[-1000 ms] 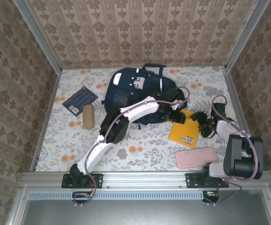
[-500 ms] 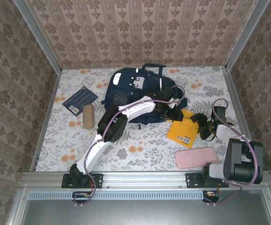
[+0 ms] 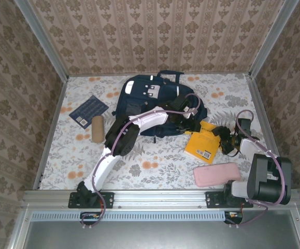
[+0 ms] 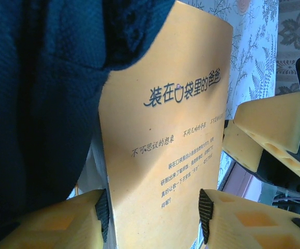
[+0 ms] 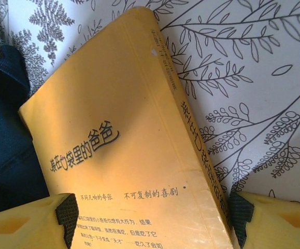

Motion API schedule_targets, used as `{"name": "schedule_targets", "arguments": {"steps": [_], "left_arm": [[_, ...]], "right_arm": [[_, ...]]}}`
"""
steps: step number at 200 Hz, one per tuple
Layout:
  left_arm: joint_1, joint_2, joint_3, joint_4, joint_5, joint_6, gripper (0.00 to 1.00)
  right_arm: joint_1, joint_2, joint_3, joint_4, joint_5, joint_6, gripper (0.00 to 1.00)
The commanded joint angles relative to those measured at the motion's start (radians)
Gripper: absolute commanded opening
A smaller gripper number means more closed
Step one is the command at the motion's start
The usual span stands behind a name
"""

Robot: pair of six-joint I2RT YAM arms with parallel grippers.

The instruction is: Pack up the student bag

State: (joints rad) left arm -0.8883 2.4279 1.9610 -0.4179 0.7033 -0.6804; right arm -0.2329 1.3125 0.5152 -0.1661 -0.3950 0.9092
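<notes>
the step in hand looks like feeding the yellow book into the student bag. the left gripper and right gripper each straddle the book, pads at its opposite edges. whether either truly clamps it cannot be told. the book's far corner sits under a fold of navy fabric. done well, the book goes in flat and straight, without buckling its cover. the bag lies flat at the far middle of the table, top handle pointing away from the arms, long axis left-to-right.
</notes>
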Motion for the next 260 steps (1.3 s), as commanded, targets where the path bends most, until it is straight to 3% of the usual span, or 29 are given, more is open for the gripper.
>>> {"name": "schedule_targets", "arguments": {"steps": [1, 24, 66, 146, 169, 207, 223, 260], "left_arm": [[-0.043, 0.006, 0.009, -0.010, 0.070, 0.029, 0.53], [-0.044, 0.020, 0.011, -0.055, 0.037, 0.063, 0.54], [-0.044, 0.023, -0.007, 0.031, 0.119, 0.010, 0.48], [-0.046, -0.035, -0.093, 0.399, 0.298, -0.218, 0.38], [-0.043, -0.028, -0.102, 0.389, 0.289, -0.214, 0.36], [-0.040, -0.011, -0.050, 0.269, 0.254, -0.146, 0.17], [-0.041, -0.015, -0.019, 0.224, 0.248, -0.114, 0.09], [-0.019, -0.066, 0.010, 0.185, 0.233, -0.085, 0.05]], "right_arm": [[0.021, -0.013, -0.019, 0.089, -0.152, 0.023, 0.79], [0.020, -0.023, 0.013, -0.017, -0.086, -0.061, 0.81], [0.018, 0.014, -0.005, 0.035, -0.148, -0.047, 0.81], [-0.012, -0.018, -0.007, -0.025, -0.082, -0.066, 0.81], [-0.022, -0.024, -0.011, -0.024, -0.076, -0.064, 0.81], [-0.025, -0.034, -0.011, -0.040, -0.062, -0.068, 0.81], [-0.025, -0.068, -0.002, -0.091, -0.013, -0.080, 0.82], [-0.026, -0.218, 0.027, -0.219, 0.114, -0.107, 0.85]]}}
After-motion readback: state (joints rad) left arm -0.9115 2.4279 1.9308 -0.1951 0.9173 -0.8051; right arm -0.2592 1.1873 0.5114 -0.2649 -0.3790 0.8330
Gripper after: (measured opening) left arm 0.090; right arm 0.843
